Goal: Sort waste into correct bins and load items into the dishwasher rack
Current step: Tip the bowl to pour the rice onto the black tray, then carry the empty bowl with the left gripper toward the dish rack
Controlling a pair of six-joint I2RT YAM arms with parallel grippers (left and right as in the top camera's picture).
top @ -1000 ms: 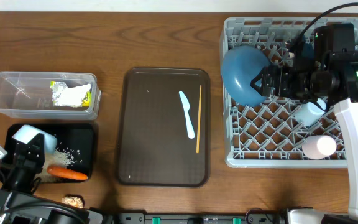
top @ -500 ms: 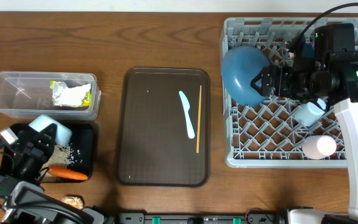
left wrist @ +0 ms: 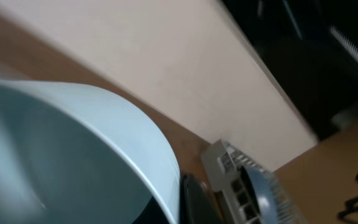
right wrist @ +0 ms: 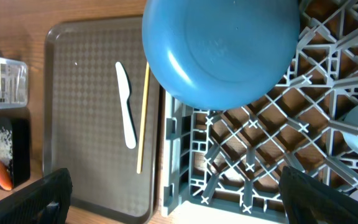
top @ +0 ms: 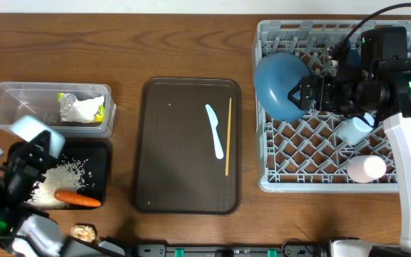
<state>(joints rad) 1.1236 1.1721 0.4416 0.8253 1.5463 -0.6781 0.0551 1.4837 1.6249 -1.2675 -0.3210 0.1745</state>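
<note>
- Small white bowl (top: 31, 128): clamped at its rim in the left pincer (top: 40, 148), well left of the brown serving tray (top: 191, 193), over the far edge of the black tray (top: 100, 158). In the left wrist view its pale inner wall fills the near field.
- Left pincer: jaws together on the bowl rim.
- Loose rice (top: 56, 176): heaped in the black tray, which lies left of the serving tray, near side.
- Carrot (top: 77, 199): in the same black tray, at its near edge, touching the rice heap.
- Brown food lump (top: 84, 230): on the desk (top: 120, 43), just outside the black tray's near edge.
- Clear tub (top: 6, 107): left of the serving tray, far side. It holds the wrapper (top: 67, 107) and the white napkin (top: 88, 108), bunched together at the end nearest the serving tray.
- Pale blue knife (top: 215, 130) and chopstick (top: 227, 135): lying side by side on the serving tray's right half, apart, chopstick outermost.
- Dishwasher rack (top: 262, 43): just right of the serving tray.
- Blue bowl (top: 277, 86): standing on edge in the rack, at the side nearest the serving tray.
- Light blue cup (top: 354, 130) and pink cup (top: 366, 168): in the rack, farther from the serving tray.
- Right pincer (top: 298, 94): jaws wide apart beside the blue bowl, gripping nothing.
</note>
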